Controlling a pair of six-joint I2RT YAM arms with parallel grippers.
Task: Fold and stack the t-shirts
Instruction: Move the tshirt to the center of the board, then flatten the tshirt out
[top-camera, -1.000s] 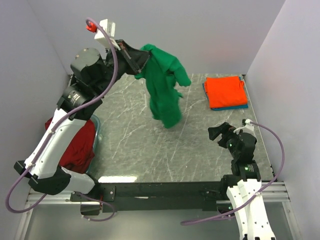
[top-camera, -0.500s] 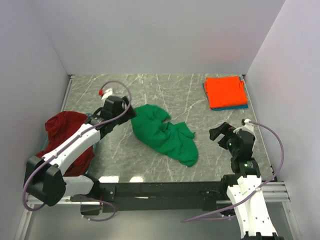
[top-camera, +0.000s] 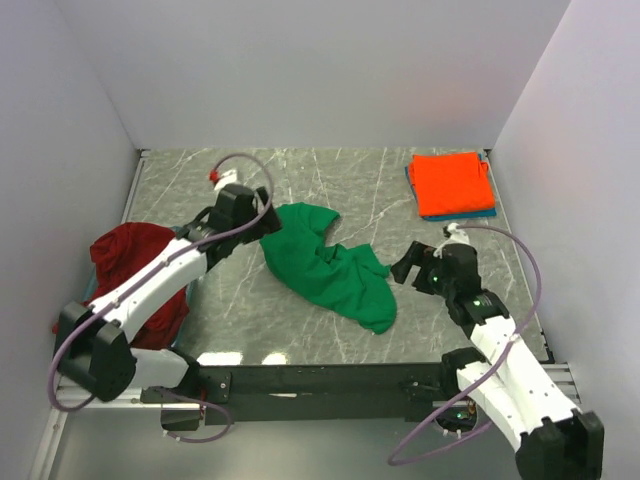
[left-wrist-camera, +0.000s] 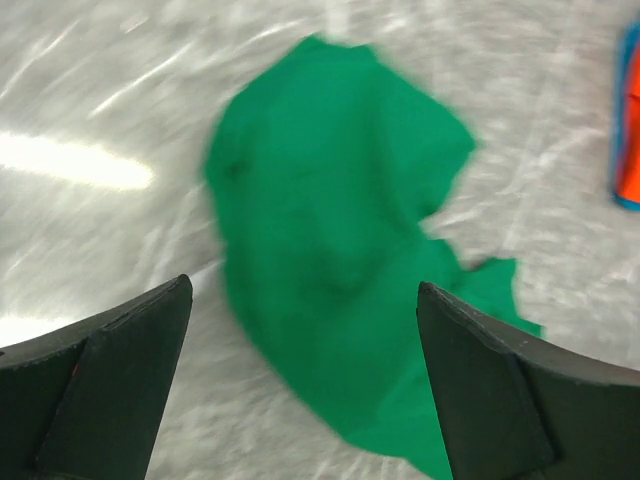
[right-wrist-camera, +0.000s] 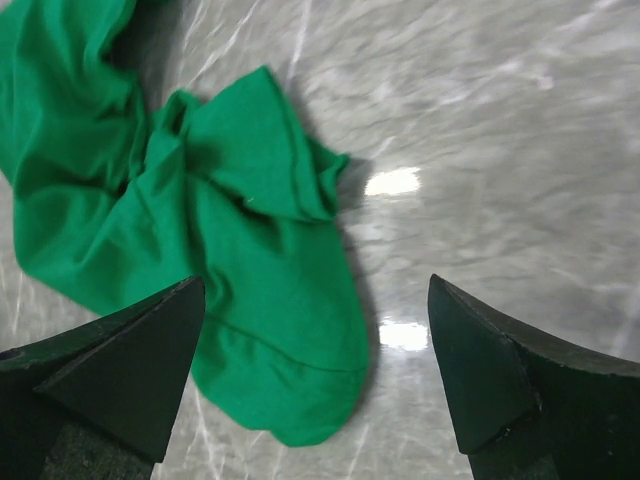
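- The green t-shirt (top-camera: 325, 265) lies crumpled at the centre of the table (top-camera: 300, 180), its layers bunched and overlapping. It is not yet spread or folded.
- Risk: a pinch on a bunched lobe is likely to take several layers at once, and the shirt then lifts as a lump instead of opening flat.
- Risk: its lowest lobe points toward 6 o'clock, near the table's front edge. A pull in that direction could drag cloth over the edge.
- The left gripper (top-camera: 262, 222) sits at the shirt's 10 o'clock edge, jaws spread wide with nothing between them.
- The right gripper (top-camera: 402, 270) sits just beside the shirt at 3 o'clock, jaws also wide and empty.
- Risk: the left wrist view is blurred, so seam and hem positions are uncertain for aiming the left gripper.
- Risk: the dark red shirt (top-camera: 140, 275), heaped at 9 o'clock, lies partly under the left arm, and the arm's travel could snag it.
- Count: four shirts. One is green and one dark red. One orange-red shirt (top-camera: 450, 182) lies folded at 2 o'clock on one teal-blue shirt (top-camera: 478, 213).
- Count: two grippers.
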